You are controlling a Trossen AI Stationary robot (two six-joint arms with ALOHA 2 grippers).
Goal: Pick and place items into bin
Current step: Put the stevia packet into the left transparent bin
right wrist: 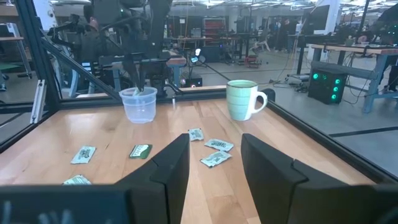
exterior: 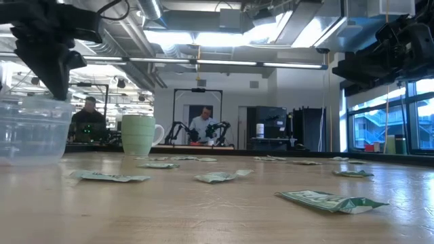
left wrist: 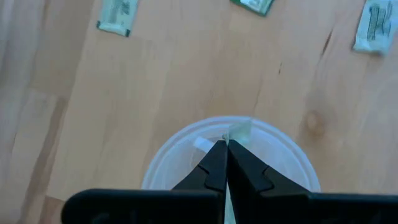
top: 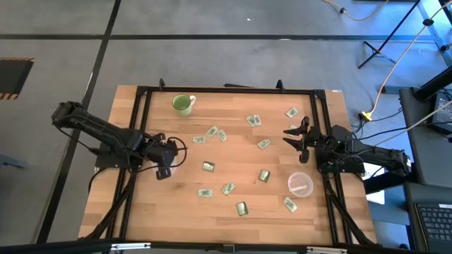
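Wooden tabletop inside a black frame, with a workshop beyond where two people can be seen. Small flat green-and-white shiny packets lie scattered across the middle and right of the wood, none touching the light-green ceramic mug near the far edge. The clear plastic round cup serving as bin stands on the left side. The left gripper hangs directly over its mouth, fingers pressed tight together. Pale scraps show inside the cup at the tips; I cannot tell whether one is pinched. The right gripper hovers by the right edge, fingers spread apart with nothing between them, facing the cup and mug.
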